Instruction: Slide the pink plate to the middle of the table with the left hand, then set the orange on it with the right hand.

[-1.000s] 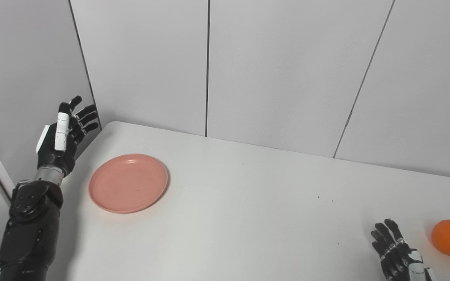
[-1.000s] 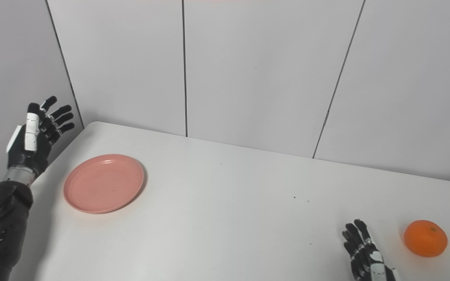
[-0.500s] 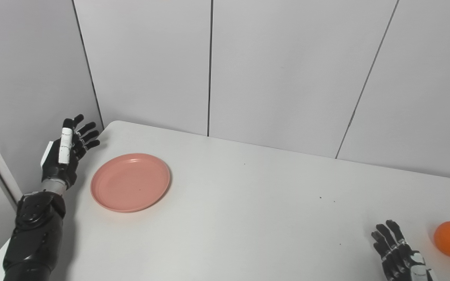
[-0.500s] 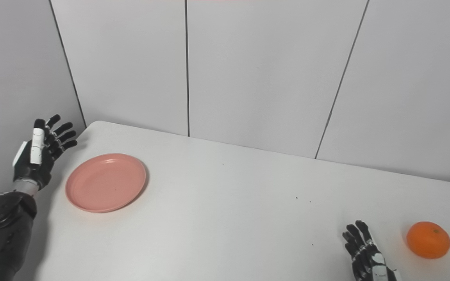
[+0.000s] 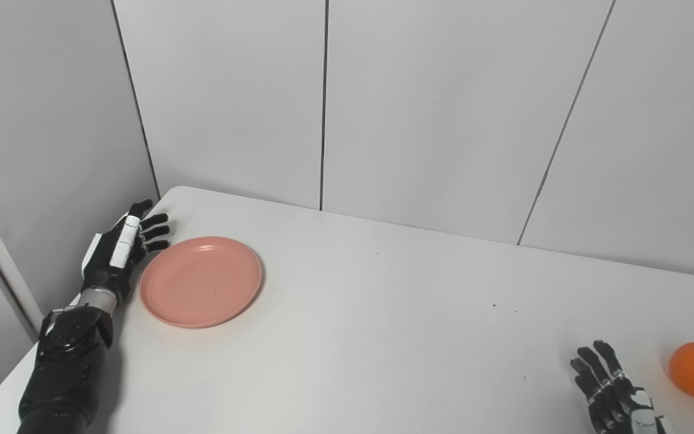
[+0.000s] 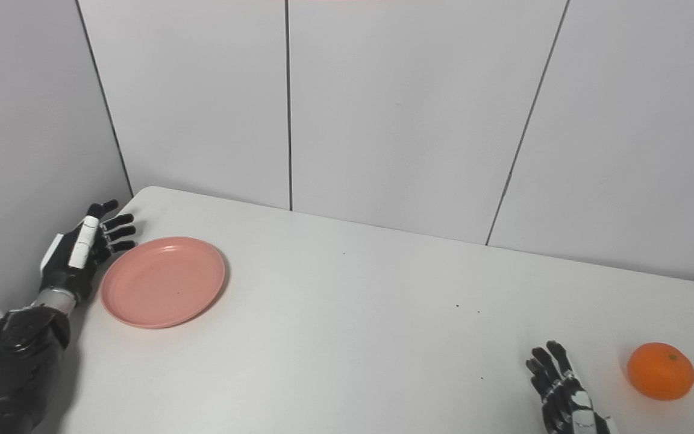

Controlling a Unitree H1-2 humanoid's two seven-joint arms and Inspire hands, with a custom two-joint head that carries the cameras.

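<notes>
the first step is in hand: the left hand (image 5: 119, 253) sits low at the table's (image 5: 383, 337) far-left edge, fingers spread and holding nothing, just beside the left rim of the pink plate (image 5: 200, 281); whether it touches the rim i cannot tell. the plate lies on the left side, well apart from the middle. next it calls for a sideways push on the rim toward the right. the right hand (image 6: 567, 398) rests near-right, fingers apart, near the orange (image 6: 660, 371).

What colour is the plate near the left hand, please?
Pink, a plain salmon shade: the plate shows best in the left eye view.
</notes>
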